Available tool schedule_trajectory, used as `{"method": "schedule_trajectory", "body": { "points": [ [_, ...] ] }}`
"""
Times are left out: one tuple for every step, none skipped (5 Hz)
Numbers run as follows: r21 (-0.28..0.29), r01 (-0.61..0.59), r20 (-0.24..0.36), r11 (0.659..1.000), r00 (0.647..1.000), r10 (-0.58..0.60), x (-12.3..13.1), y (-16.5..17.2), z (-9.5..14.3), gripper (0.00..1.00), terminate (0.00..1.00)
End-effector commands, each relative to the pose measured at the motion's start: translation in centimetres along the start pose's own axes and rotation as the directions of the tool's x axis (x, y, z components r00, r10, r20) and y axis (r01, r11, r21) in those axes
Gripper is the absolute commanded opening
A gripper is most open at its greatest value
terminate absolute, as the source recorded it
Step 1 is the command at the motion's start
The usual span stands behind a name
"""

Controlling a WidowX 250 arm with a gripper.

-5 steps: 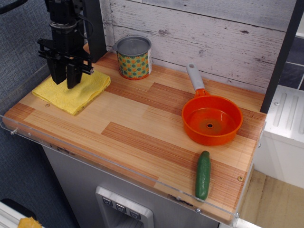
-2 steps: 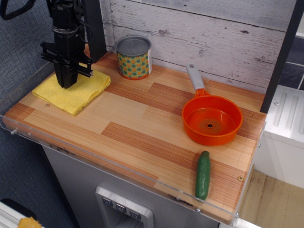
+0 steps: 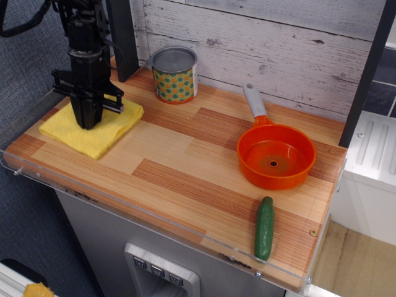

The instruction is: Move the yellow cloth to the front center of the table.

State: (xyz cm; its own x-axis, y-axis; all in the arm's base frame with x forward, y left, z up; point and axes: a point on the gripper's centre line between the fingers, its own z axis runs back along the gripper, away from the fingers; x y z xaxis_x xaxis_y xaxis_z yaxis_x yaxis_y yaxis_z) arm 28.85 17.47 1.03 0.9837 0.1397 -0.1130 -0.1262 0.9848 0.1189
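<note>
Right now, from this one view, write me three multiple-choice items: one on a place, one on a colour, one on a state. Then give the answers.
1. Where does the yellow cloth lie on the table?
A. at the left end, near the back
B. at the front right corner
C. inside the pan

2. What colour is the bowl of the pan?
A. blue
B. orange
C. white

3. How does the gripper stand?
A. wide open above the cucumber
C. lying flat beside the tin
B. shut, tips down on the cloth

Answers: 
1 A, the cloth sits at the left end beside the patterned tin. 
2 B, the bowl is orange with a grey handle. 
3 B, the fingers are together and their tips meet the cloth.
</note>
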Motion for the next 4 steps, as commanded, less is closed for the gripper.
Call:
{"method": "schedule_trajectory", "body": {
  "points": [
    [0.006, -0.007, 0.032, 1.0, 0.999, 0.007, -1.8, -3.0, 1.5, 0.0, 0.0],
    [-0.018, -0.03, 0.04, 0.999, 0.999, 0.03, -2.5, -4.0, 1.6, 0.0, 0.0],
    [-0.066, -0.062, 0.069, 0.996, 0.995, 0.066, -2.2, -5.4, 1.9, 0.0, 0.0],
    [-0.083, -0.082, 0.063, 0.993, 0.994, 0.087, -2.4, -7.2, 2.2, 0.0, 0.0]
  ]
}}
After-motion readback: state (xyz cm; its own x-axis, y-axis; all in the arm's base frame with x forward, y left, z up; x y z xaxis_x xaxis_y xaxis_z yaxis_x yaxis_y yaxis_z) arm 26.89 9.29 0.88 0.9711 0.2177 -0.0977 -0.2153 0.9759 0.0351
